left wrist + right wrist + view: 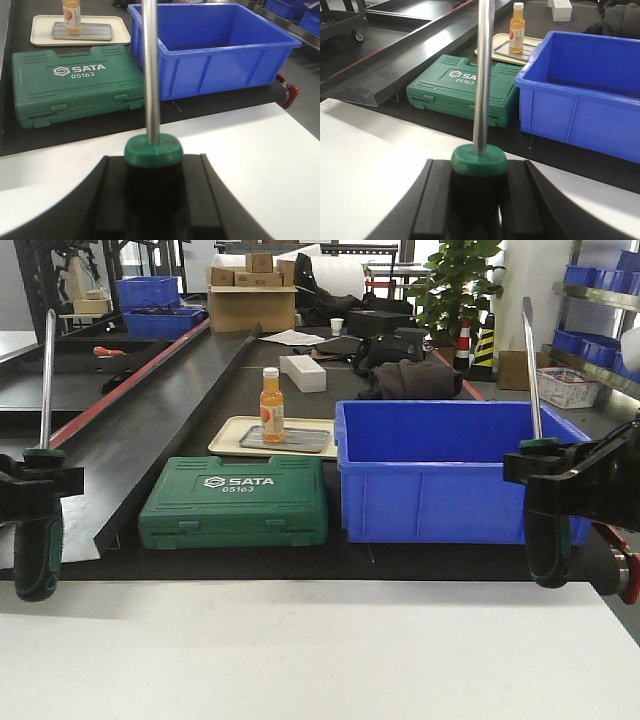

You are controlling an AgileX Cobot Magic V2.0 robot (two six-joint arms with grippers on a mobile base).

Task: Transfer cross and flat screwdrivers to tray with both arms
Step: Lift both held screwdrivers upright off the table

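Observation:
Two screwdrivers with black-and-green handles and long steel shafts stand upright, tips up; which is cross and which is flat I cannot tell. My left gripper (36,483) (153,180) is shut on the handle of the left screwdriver (39,560) (153,151) above the white table's left edge. My right gripper (548,475) (479,190) is shut on the handle of the right screwdriver (549,555) (479,160) at the right edge. The grey metal tray (300,440) (97,33) lies far back on a beige tray, apart from both grippers.
An orange bottle (271,405) stands on the grey tray, which rests in the beige tray (225,440). In front lie a green SATA case (235,502) and a deep blue bin (440,480). The white table (320,650) is nearest; a black sloped panel (150,430) runs along the left.

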